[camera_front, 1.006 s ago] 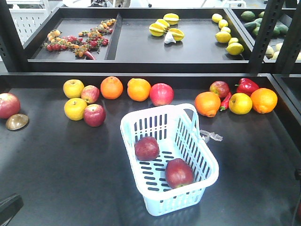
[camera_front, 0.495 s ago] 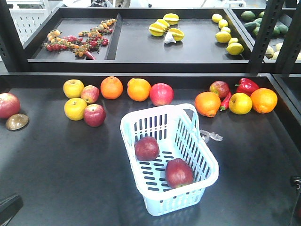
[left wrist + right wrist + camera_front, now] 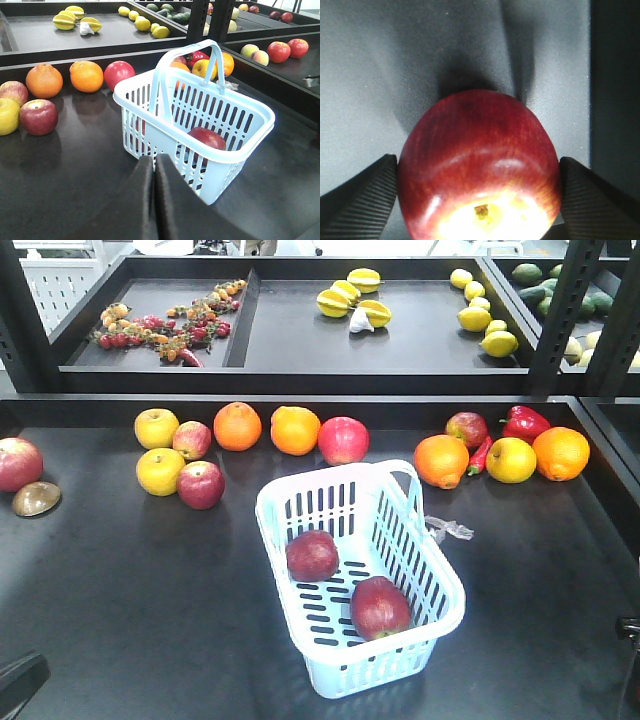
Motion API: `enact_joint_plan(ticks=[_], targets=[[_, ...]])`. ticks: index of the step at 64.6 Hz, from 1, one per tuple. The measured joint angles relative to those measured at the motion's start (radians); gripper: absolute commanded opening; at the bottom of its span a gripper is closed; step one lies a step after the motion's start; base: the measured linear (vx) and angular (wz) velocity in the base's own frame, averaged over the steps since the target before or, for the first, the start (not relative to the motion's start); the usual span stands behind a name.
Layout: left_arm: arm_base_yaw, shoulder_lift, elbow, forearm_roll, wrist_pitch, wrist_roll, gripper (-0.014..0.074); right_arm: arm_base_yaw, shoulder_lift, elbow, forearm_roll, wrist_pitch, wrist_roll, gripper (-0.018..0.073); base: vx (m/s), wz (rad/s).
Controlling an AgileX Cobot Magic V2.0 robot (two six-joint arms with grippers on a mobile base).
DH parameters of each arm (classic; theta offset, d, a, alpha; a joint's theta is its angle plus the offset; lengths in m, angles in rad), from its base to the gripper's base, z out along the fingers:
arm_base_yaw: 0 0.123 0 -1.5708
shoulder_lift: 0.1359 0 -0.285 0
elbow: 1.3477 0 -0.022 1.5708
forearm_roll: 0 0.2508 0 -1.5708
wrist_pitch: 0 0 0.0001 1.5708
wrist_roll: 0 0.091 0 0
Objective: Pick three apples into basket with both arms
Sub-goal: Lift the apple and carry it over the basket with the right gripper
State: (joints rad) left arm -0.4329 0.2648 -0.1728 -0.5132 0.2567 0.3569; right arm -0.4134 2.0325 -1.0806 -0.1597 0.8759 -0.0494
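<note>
The pale blue basket (image 3: 335, 476) stands in the middle of the black shelf with two dark red apples (image 3: 312, 555) (image 3: 380, 608) inside. In the left wrist view the basket (image 3: 245, 102) is just ahead and right of my left gripper (image 3: 154, 167), which is shut and empty, low over the shelf; one apple (image 3: 206, 138) shows through the slots. My right gripper (image 3: 477, 200) is shut on a third red apple (image 3: 477, 150), its yellow stem end toward the camera, still resting on the dark surface. Only a sliver of the right arm (image 3: 628, 630) shows at the front view's right edge.
Along the back of the shelf lie oranges (image 3: 237, 426), yellow apples (image 3: 160, 471), more red apples (image 3: 343, 440) and a red pepper (image 3: 525, 423). A black post (image 3: 560, 310) rises at the right. The upper shelf holds starfruit (image 3: 352, 298) and lemons (image 3: 480, 315).
The sliver of right arm at the front view's right edge has dropped slightly. The basket, its two apples and the left arm are unchanged.
</note>
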Motion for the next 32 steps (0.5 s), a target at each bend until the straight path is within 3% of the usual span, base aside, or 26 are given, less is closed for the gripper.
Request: enact_joint_plan(ticks=[18,32], targets=[[0.0,0.0,0.0,0.0,0.0,0.0,-0.0006,0.0,-0.042,-0.012,0.101,0.003,-0.063,0.019,0.0,0.0],[0.0,0.0,0.0,0.0,0.0,0.0,-0.0006,0.0,-0.204,-0.067,0.265,0.048,-0.186,0.0143,0.0,0.0]])
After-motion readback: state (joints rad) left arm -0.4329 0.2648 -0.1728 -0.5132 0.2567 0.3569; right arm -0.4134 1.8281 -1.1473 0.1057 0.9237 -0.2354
